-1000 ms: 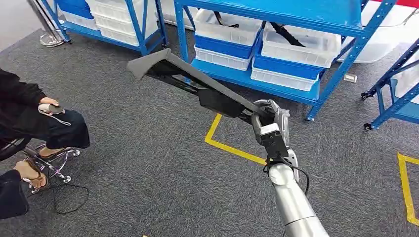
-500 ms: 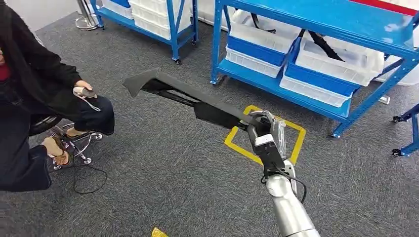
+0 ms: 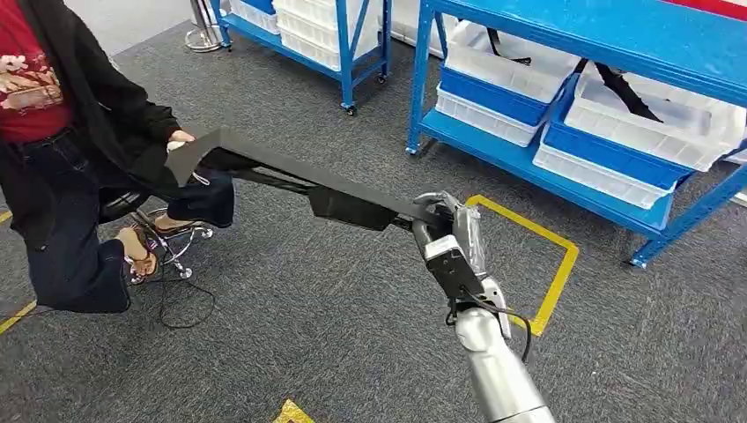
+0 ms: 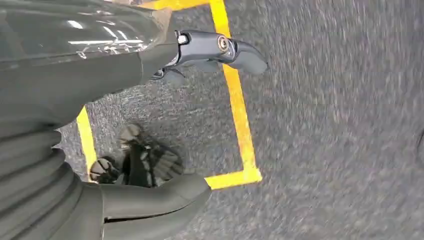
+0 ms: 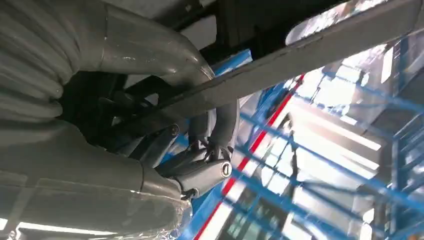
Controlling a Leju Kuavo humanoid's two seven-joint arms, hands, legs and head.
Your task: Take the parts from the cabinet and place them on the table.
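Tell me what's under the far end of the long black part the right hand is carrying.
The long black part, held by the right hand, has its far end over the lap of a seated person. It covers the person's hand and thigh there; whether it touches them cannot be told. Grey carpet lies under the rest.

Head view: person (image 3: pixel 62 150) seated at left edge. Shelving rack (image 3: pixel 617 53) with bins (image 3: pixel 493 88) fills upper right. Floor tape square (image 3: pixel 551 264) lies centre-right, before the rack. Long part (image 3: pixel 291 176) spans from centre toward the person, over the carpet (image 3: pixel 291 335).

Matt black plastic part (image 3: pixel 291 172), rough grey carpet (image 3: pixel 291 317), glossy blue metal shelving (image 3: pixel 617 35).
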